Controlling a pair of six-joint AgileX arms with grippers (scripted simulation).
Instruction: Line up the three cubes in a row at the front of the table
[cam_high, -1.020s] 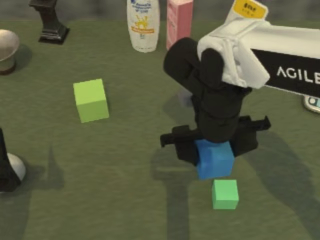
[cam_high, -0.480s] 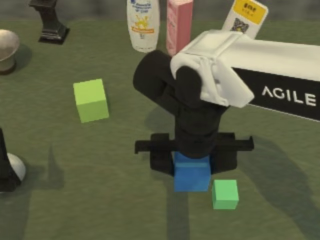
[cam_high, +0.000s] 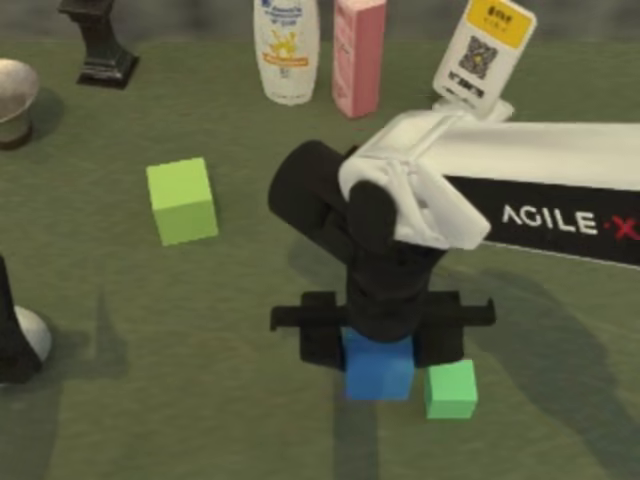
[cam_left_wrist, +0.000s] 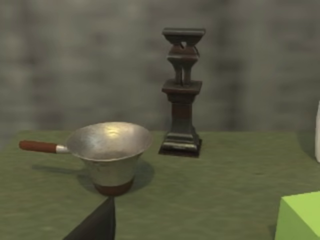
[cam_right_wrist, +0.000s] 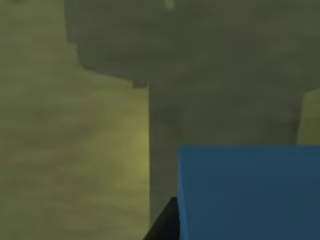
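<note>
My right gripper (cam_high: 380, 345) is shut on the blue cube (cam_high: 379, 368) near the front of the table (cam_high: 230, 400). That cube sits just left of the small mint-green cube (cam_high: 450, 389), with a narrow gap between them. In the right wrist view the blue cube (cam_right_wrist: 250, 192) fills the lower corner and one dark fingertip (cam_right_wrist: 164, 225) presses its side. The large lime cube (cam_high: 182, 200) stands alone at mid-left, and its corner (cam_left_wrist: 299, 217) shows in the left wrist view. My left arm (cam_high: 12, 345) is parked at the left edge, open, with one finger (cam_left_wrist: 100, 225) in view.
Along the back stand a dark pedestal (cam_high: 98, 45), a white bottle (cam_high: 287, 48), a tall pink box (cam_high: 358, 55) and a QR sign (cam_high: 483, 50). A metal pan (cam_high: 12, 98) sits at far left. The right arm's white link (cam_high: 520, 200) spans the right side.
My right gripper has carried the blue cube leftward and then toward the front, so it now sits beside the mint-green cube. The lime and mint cubes and the left arm have not moved.
</note>
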